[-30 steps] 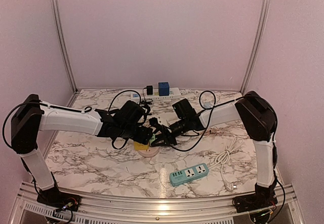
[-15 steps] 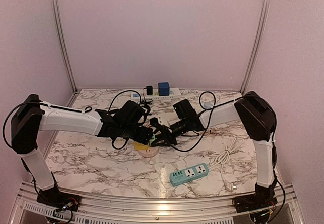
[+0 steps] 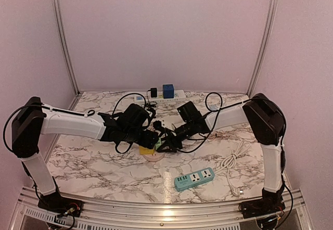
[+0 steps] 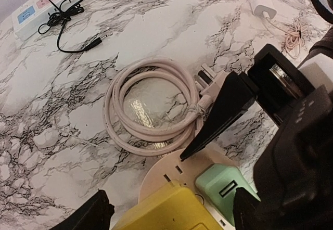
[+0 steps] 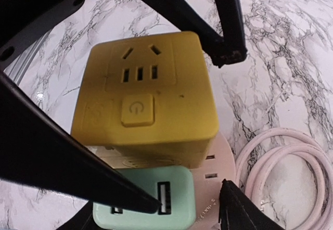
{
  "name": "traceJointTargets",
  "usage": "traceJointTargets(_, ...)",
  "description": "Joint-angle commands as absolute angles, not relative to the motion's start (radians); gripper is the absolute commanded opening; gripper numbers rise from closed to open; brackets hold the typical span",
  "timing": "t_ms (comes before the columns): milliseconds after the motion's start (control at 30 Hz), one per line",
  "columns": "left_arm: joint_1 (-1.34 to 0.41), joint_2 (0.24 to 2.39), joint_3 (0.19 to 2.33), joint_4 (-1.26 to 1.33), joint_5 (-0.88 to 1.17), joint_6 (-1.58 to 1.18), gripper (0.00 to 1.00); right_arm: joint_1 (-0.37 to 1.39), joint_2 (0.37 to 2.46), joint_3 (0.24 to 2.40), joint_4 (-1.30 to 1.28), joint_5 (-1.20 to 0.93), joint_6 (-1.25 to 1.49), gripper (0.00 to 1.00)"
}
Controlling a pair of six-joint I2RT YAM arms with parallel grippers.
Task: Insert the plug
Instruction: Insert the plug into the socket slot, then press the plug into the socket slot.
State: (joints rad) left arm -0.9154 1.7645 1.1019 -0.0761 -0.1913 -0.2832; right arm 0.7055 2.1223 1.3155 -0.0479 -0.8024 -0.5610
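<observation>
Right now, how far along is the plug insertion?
Done: the green adapter looks seated on the round base beside the yellow cube. In hand: nothing; the right gripper stands open around the adapter. Remaining: probably just pulling both arms back; the left gripper flanks the cube.

Pale, perhaps pinkish walls [image 3: 166, 32] enclose a marble-patterned table [image 3: 93, 162].

The left gripper [image 3: 151, 140] and the right gripper [image 3: 164, 145] faced each other, nearly tip to tip, both tilted downward with jaws parted.
</observation>
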Motion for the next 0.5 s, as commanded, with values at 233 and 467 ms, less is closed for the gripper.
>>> traceJointTargets(233, -0.931, 1.811, 1.057, -0.162, -0.143, -0.269, 0.82, 0.706, 1.981, 1.37, -0.099, -0.774, -0.503, 0.78)
traceJointTargets(467, -0.917, 1.763, 1.034, -0.09, -0.142, -0.307, 0.94, 0.706, 1.953, 1.375, -0.11, -0.706, -0.494, 0.79)
